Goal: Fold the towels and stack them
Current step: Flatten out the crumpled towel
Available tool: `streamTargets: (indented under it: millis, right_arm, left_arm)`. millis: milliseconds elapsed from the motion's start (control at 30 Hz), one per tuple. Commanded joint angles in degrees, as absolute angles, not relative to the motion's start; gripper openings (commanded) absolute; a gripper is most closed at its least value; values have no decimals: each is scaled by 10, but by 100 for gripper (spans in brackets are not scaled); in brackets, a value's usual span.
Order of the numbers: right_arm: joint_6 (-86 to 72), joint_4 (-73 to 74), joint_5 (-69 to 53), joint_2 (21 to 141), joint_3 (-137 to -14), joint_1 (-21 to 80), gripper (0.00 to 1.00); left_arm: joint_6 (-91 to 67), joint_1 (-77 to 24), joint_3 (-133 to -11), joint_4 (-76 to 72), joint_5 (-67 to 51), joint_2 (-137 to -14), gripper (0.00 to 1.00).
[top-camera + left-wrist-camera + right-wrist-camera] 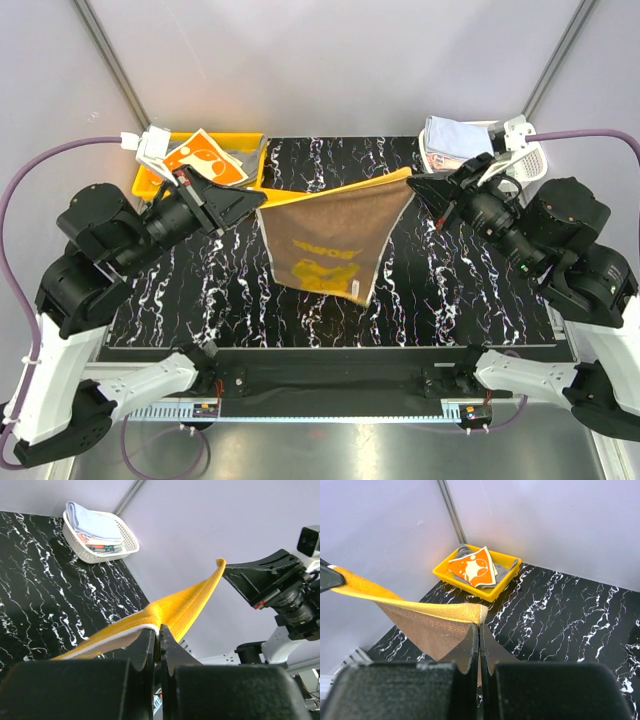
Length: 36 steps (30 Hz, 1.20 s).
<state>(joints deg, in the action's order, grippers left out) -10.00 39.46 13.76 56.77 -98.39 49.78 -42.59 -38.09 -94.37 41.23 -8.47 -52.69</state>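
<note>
Left end effector (258,205): pinched shut on one top corner of the brown towel (330,240), right of the yellow tray (145,185); no gap between the fingers in the left wrist view (159,627).
Right end effector (412,183): clamped tight on the other top corner, further right of the tray; fingers pressed together in the right wrist view (480,625).
Brown towel: stretched in the air between the two end effectors, top hem taut, body sagging to a point over the desk (450,290), right of the tray and nearer the arm bases.
Hidden: both gripped corners swallowed inside the jaws; cannot tell whether the low point touches the desk.
Hard to make out: yellow print on the brownish hanging face, blurred and unreadable.
Tray contents: patterned towel (200,160), orange with white shapes, lying on top of a grey towel (502,570); anything lower covered.
Tray, cut off: far-left corner masked by the left arm's white camera in the top view.
White basket (95,555): far right of the tray, at the same far edge of the desk; light blue towel (92,522) folded on top, coloured layers under it not identifiable.
In the way: right arm's wrist and camera overlapping the basket's near side from above.
</note>
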Motion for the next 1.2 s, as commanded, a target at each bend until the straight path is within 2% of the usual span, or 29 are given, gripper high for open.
streamTargets:
  millis: [0,133,333,367,400,500,600,700,800,900,967,1067,1167]
  right_arm:
    - [-70,403,200,553,-1031,486,0]
    - [-62,418,216,580,-1071,485,0]
    - [-5,402,294,671,-1085,476,0]
    - [-10,395,278,685,-1080,458,0]
    - [-20,393,203,698,-1078,390,0]
    - [-61,349,70,749,-1035,257,0]
    - [-87,305,-24,836,-1013,186,0]
    - [-118,250,-87,953,-1017,127,0]
    - [-133,222,-101,1114,-1071,103,0]
    - [-140,232,-110,1225,-1158,93,0]
    - [-149,229,-119,1258,-1203,85,0]
    - [-151,228,-121,1292,-1239,82,0]
    - [-153,231,-129,1298,-1247,80,0]
  left_arm:
    - [-429,-374,-977,427,-85,-497,0]
    - [-438,-374,-997,426,-66,-504,0]
    - [-431,-346,-1033,414,-46,-596,0]
    - [-436,-299,-1031,400,-73,-616,0]
    - [-454,-274,-1025,383,-130,-652,0]
    - [-480,-207,-986,302,-205,-739,0]
    - [-503,-166,-946,221,-249,-809,0]
    - [-504,-131,-944,162,-265,-930,0]
    - [-473,-102,-1037,155,-260,-1103,0]
    - [-455,-80,-1160,179,-278,-1203,0]
    - [-448,-74,-1214,193,-277,-1270,0]
    - [-436,-74,-1273,203,-277,-1305,0]
    - [-434,-76,-1245,187,-268,-1297,0]
